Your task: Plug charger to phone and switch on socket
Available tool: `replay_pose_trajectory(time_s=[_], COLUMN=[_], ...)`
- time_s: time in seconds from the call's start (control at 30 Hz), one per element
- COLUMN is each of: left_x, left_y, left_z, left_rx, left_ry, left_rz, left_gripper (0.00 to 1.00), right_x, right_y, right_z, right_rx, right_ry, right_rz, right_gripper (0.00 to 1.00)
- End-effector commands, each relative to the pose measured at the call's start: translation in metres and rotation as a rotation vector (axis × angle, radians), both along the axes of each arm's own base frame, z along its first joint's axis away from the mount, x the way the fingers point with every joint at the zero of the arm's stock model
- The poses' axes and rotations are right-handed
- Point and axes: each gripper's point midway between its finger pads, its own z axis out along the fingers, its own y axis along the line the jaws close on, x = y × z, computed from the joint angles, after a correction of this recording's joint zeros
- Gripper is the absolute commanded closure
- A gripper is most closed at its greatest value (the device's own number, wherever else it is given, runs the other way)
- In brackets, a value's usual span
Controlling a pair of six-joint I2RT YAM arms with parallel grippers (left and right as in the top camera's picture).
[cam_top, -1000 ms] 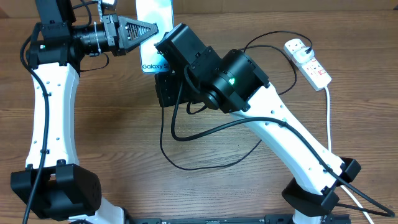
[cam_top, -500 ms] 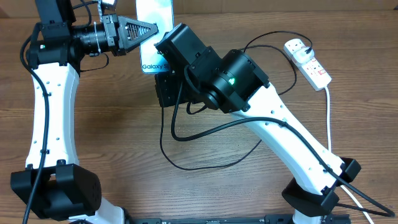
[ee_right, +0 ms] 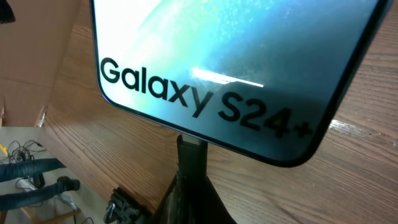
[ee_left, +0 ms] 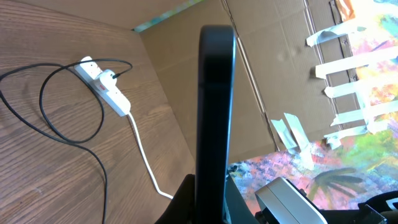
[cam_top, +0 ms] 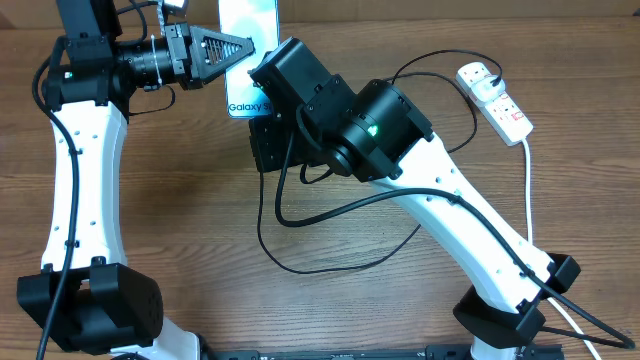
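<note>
The left claw [cam_top: 225,48] is clamped on the long left edge of the phone [cam_top: 248,40], fingers closed together across its thin body; in the left wrist view the phone rises edge-on out of the fingers at 6 o'clock. The right claw [ee_right: 193,199] is closed on the connector end of the charger [ee_right: 189,152], which stands up from between the fingers and meets the phone's short bottom edge just under the "Galaxy S24+" text; whether the tip is seated inside cannot be told. From overhead, the right claw itself is hidden beneath its black wrist body. The phone is held toward 12 o'clock above the worktop [cam_top: 180,200], screen up; it does not touch the wood. The charger's thin black cable loops from the wrist down toward 6 o'clock, then sweeps up to 2 o'clock, where its white plug [cam_top: 478,72] sits in the white socket [cam_top: 497,100], well apart from the phone. The socket's red switches are too small to read
</note>
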Motion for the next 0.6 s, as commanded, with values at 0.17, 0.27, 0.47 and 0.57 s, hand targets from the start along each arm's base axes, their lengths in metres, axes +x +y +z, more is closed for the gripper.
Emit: replay_pose_trajectory(time_s=[0.17, 0.27, 0.47, 0.57], left_x=[-0.0033, -0.0035, -0.0058, -0.0079], left_y=[-0.0010, -0.0011, -0.0017, -0.0023], left_z=[0.0068, 0.0070, 0.0087, 0.0103], left_rx=[0.001, 0.000, -0.012, -0.022], left_ry=[-0.048, -0.048, -0.041, -0.043], left_rz=[-0.014, -0.015, -0.028, -0.040], left_gripper=[0.96, 0.96, 0.96, 0.96], right_x=[0.0022, 0.0022, 0.0023, 0.0029], right_y=[-0.0024, -0.0024, -0.0024, -0.0025], right_z=[0.0052, 0.0052, 0.0053, 0.0055], right_rx=[0.009, 0.009, 0.009, 0.008], right_ry=[-0.015, -0.015, -0.016, -0.018], right_rz=[-0.012, -0.012, -0.011, -0.013], right_gripper=[0.96, 0.96, 0.96, 0.96])
